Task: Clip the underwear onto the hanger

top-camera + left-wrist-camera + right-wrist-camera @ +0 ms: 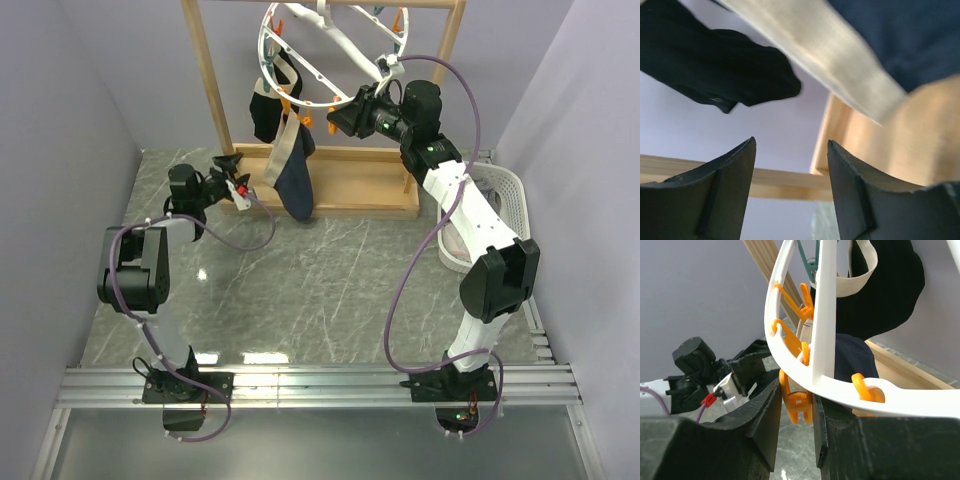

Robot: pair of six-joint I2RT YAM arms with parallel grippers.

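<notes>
**Right gripper on an orange clip, left gripper wide by the underwear**

The hanger is seen tilted under the top bar of the wooden rack, at the far centre of the table. From its left rim the underwear is hung: navy fabric w/ a cream waistband, draped down in front of the rack's base board. A black garment is hung just left of it, higher up. Which clip the underwear is held by can't be made out, prob. one on the near-left rim.

R side: the right gripper is raised to the ring's near rim. The orange clip is squeezed between its fingers, which are closed against both sides of it. The white rim is seen crossing just above the fingertips.

L side: the left gripper is held low, just left of the underwear and aimed at it. Its fingers are spread apart w/ nothing between them. In the wrist view the waistband, navy cloth, black garment and rack wood are seen beyond the gap.

A white basket is set at the far right, beside the right arm.
</notes>
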